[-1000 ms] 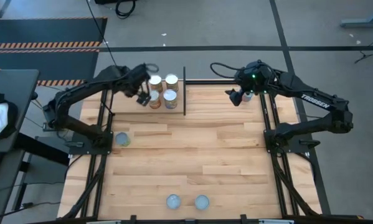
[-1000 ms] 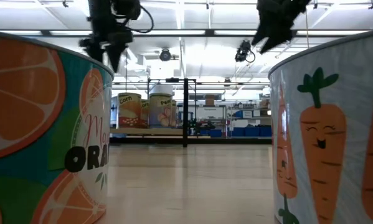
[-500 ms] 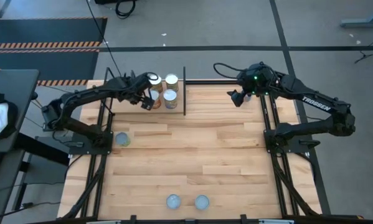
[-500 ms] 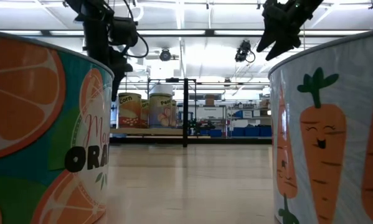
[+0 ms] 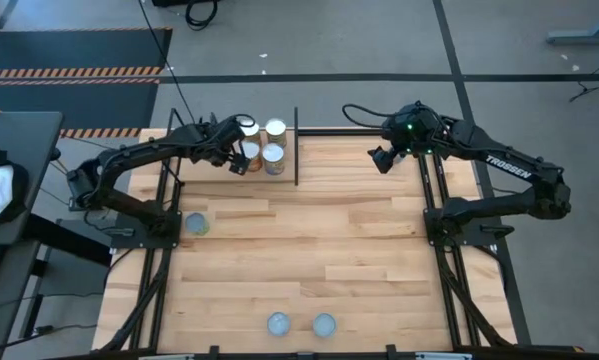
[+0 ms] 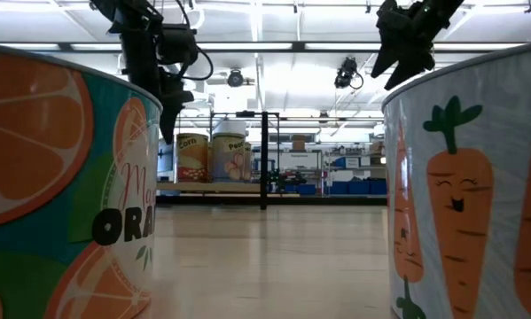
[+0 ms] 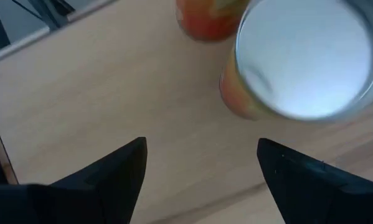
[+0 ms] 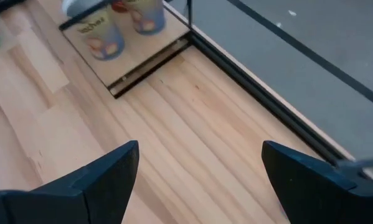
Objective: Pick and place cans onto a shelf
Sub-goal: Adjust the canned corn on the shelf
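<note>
Several cans stand upright on the shelf at the table's far side, left of a black post. My left gripper hangs open just left of them, pointing steeply down. In the left wrist view a white-topped can stands just beyond its fingers, with only bare wood between them. My right gripper hovers open over the far right of the table with nothing between its fingers. One can stands at the table's left. Two more cans stand at the near edge.
In the low view, the two near-edge cans, an orange-print one and a carrot-print one, fill both sides. Bare wooden tabletop lies between the arms' black frames. The floor lies beyond the far edge.
My left gripper has come down beside the cans on the shelf and rolled a little, and is still moving. The cans have stayed in place.
</note>
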